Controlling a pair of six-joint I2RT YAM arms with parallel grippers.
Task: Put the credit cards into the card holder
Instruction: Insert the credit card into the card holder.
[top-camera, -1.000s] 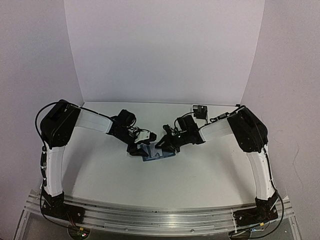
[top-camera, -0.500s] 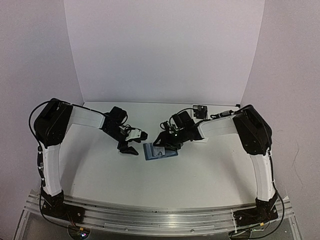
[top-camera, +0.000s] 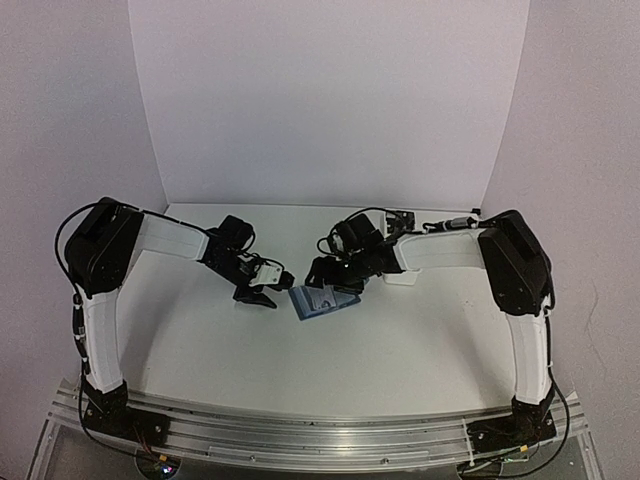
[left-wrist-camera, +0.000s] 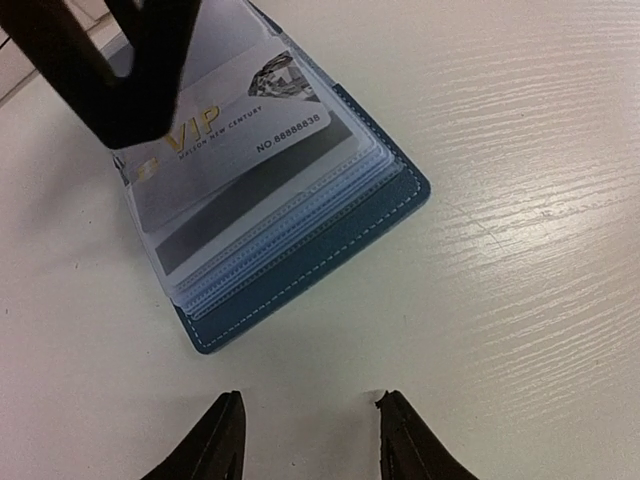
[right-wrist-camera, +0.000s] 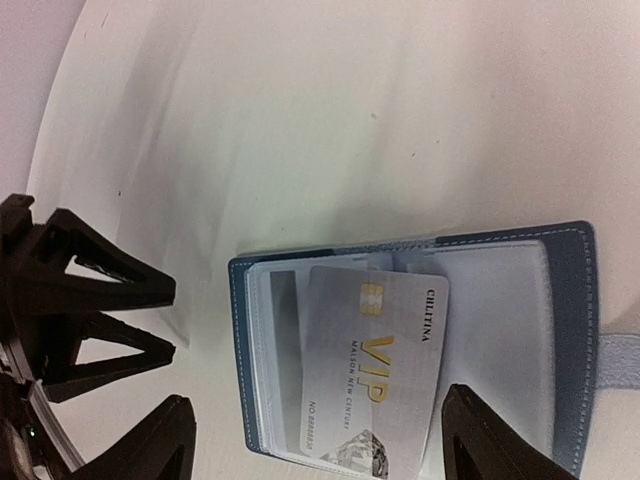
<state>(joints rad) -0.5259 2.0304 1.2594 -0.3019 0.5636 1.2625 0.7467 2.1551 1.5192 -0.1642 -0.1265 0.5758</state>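
At centre frame in the overhead view, a small blue stitched card holder (top-camera: 322, 302) lies open on the white wood-grain surface (left-wrist-camera: 520, 200), between the two arms. A silver credit card with gold "VIP" lettering (right-wrist-camera: 375, 365) rests across its clear plastic sleeves (right-wrist-camera: 490, 330), slightly askew. Whether it sits fully inside a pocket cannot be told.

The right pincer (right-wrist-camera: 325, 445) hangs over the card with its jaws spread wide and nothing between them. The left pincer (left-wrist-camera: 310, 440), at the bottom of its own view, is also parted and empty, just short of the holder's near edge.

Nothing pins the holder down. A nudge from either pincer would likely slide it across the smooth surface. If the card is only half seated, a finger brushing it could drag it back out, or the springy sleeves could lift and tip it loose.
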